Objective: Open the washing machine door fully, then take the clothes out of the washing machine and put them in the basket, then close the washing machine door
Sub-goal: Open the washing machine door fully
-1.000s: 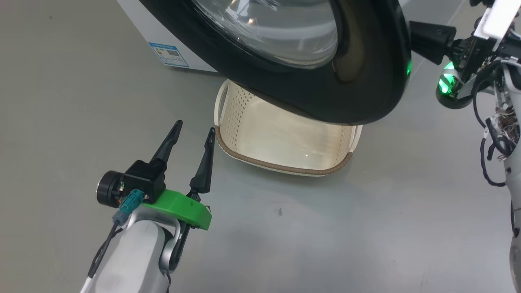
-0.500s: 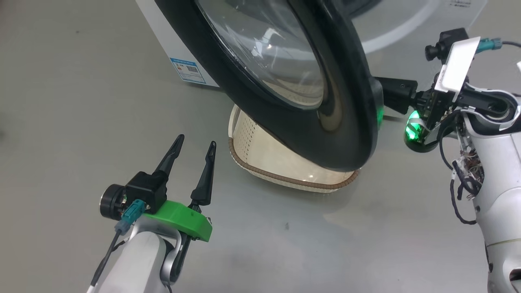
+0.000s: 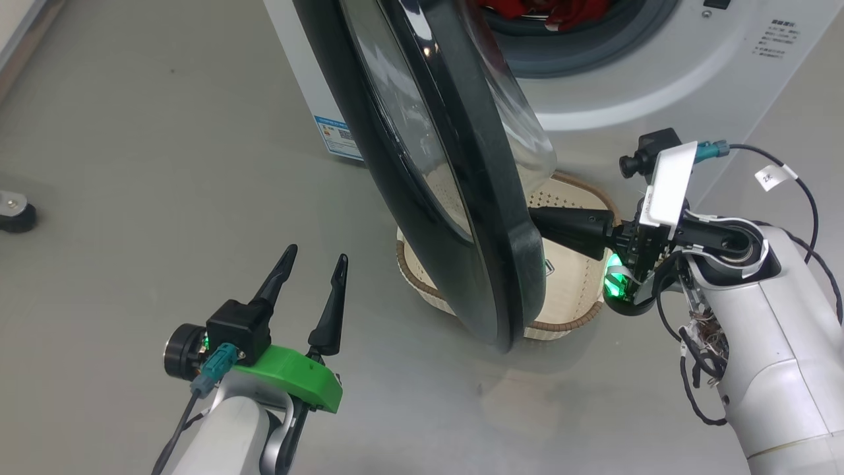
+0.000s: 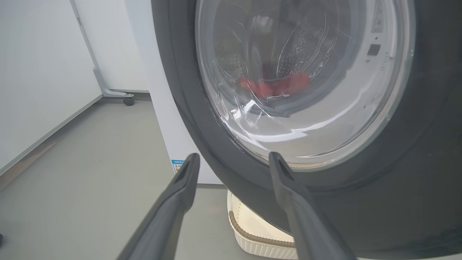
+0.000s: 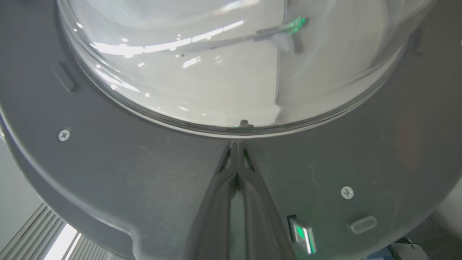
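Note:
The washing machine door [image 3: 455,218], a black ring around bulging glass, stands swung out and nearly edge-on in the head view. My right gripper [image 3: 537,223] is shut, tips pressed against the door's inner face [image 5: 144,173] just below the glass bowl [image 5: 234,72]; the shut right gripper [image 5: 236,142] holds nothing. My left gripper [image 3: 316,254] hangs open and empty, apart from the door's outer side. In its wrist view the left gripper [image 4: 234,156] faces the door [image 4: 216,162]. Red clothes [image 3: 547,10] lie in the washing machine [image 3: 626,86] drum, and the clothes [image 4: 274,85] show through the glass. The basket [image 3: 567,310] sits on the floor under the door.
A blue label [image 3: 337,137] marks the machine's side panel. A caster foot [image 3: 13,211] rests on the grey floor at far left. A wheeled stand leg [image 4: 119,95] and a white wall [image 4: 36,72] lie beyond the machine's left side.
The head camera has shifted. The door has swung wider, from facing the camera to nearly edge-on, with my shut right gripper staying against its inner face. The left gripper has stayed open.

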